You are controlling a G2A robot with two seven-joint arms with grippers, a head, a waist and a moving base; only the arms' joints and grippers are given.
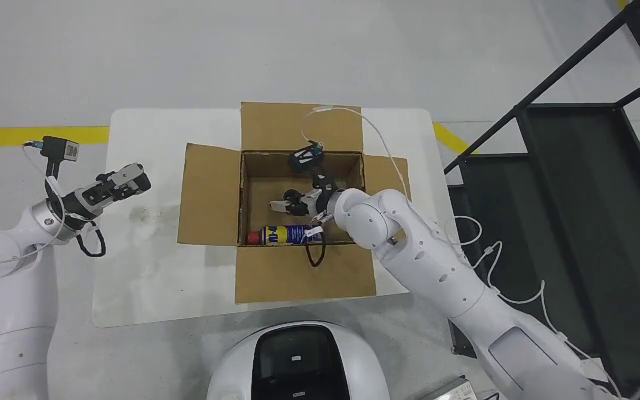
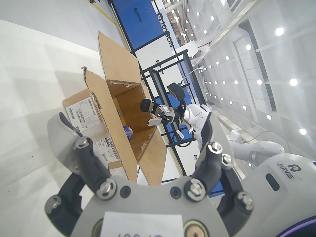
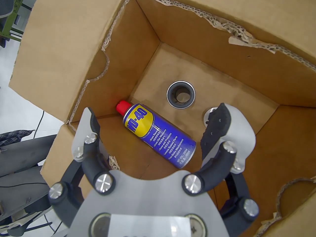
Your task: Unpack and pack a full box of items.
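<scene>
Right gripper (image 3: pixel 155 112), fingers spread, above open brown box (image 3: pixel 61 50), red-capped blue-and-yellow spray can (image 3: pixel 160 139) lying inside

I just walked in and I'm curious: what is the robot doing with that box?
The robot's right pincer hangs open over the open cardboard box, above a blue spray can lying on its side on the box floor. A dark ring sits there too. Nothing is grabbed yet. The left pincer is open and empty near the edge of the table.

One box (image 3: pixel 74 38), one can (image 3: pixel 158 136), two round items
</scene>
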